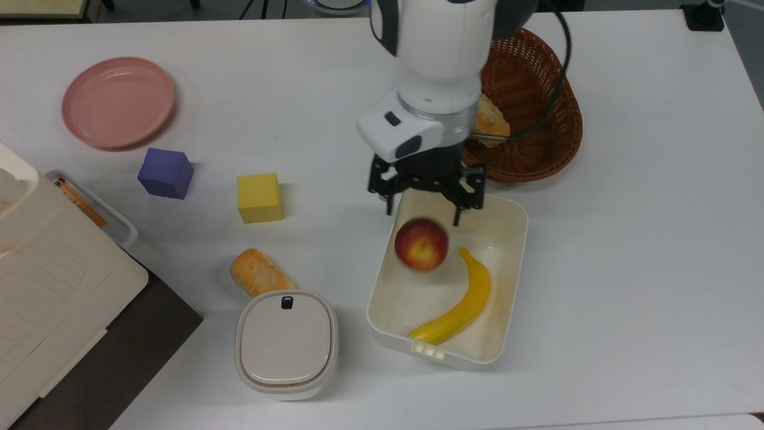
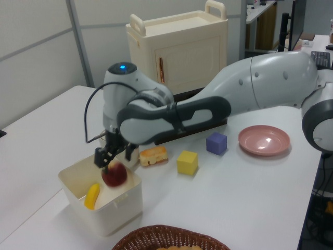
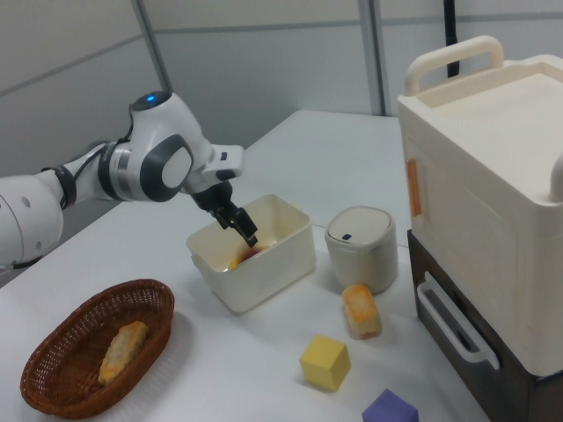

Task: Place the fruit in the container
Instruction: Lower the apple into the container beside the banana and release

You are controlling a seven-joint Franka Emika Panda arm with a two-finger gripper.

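The apple [image 1: 421,244] sits at frame centre in the top view, blurred, free of the pincer and within the outline of the container [image 1: 513,251]. In the left view the apple [image 2: 114,174] appears at the container's [image 2: 112,213] rim level, just below the fingertips, at lower left of the frame. In the right view a red-yellow patch of the apple [image 3: 247,256] shows inside the container [image 3: 273,259], left of centre. A banana [image 1: 462,301] lies along the container floor, just beside the apple toward the top view's right.

Progress: the carry and the release appear done; the apple seems to be dropping or only just landing, so it is judged not yet settled. What is left is for the apple to come to rest inside the walls and for the arm to withdraw.

The pincer [image 1: 425,200] hangs above the container's upper end in the top view, its two fingers spread wide apart, wider than the apple, holding nothing and touching nothing visible. In the left view the pincer [image 2: 106,156] stands just above the apple.

Around these on the table [image 1: 627,251]: a wicker basket [image 1: 549,119] at upper right, a lidded box [image 1: 286,343] at lower centre-left, a yellow cube [image 1: 259,197] at centre-left.
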